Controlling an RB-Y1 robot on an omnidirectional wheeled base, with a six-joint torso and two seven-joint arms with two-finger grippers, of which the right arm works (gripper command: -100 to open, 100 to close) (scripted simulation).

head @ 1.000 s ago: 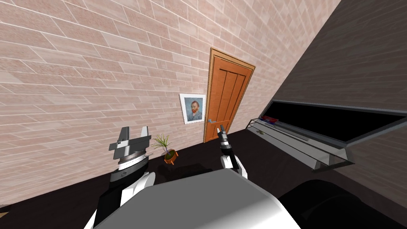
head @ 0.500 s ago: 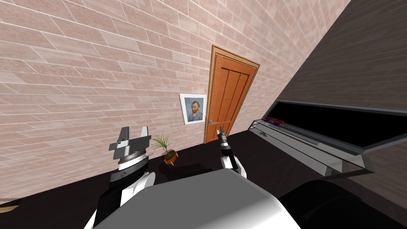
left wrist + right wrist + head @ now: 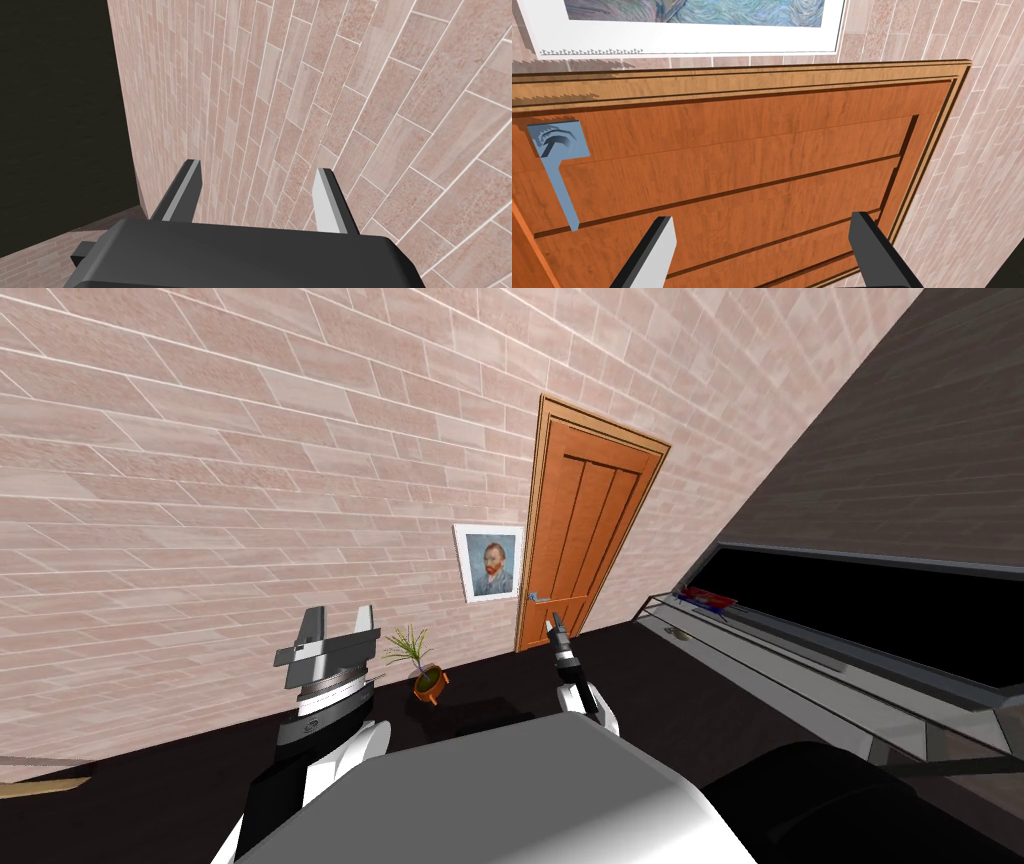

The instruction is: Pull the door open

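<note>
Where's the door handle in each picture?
Head view: the handle is on the orange door's left edge, just above the right tool.
Right wrist view: the handle is on the door, beside the open right tool, near the portrait.
Left wrist view: the open left tool points elsewhere.
Shared landmark: the framed portrait beside the door.

Dark floor [image 3: 660, 698] — potted plant [image 3: 425, 673]

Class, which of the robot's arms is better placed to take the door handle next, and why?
Right. The open right pincer faces the orange door, the blue-grey handle close beside it. The left pincer, also open, points at brick wall.
</note>
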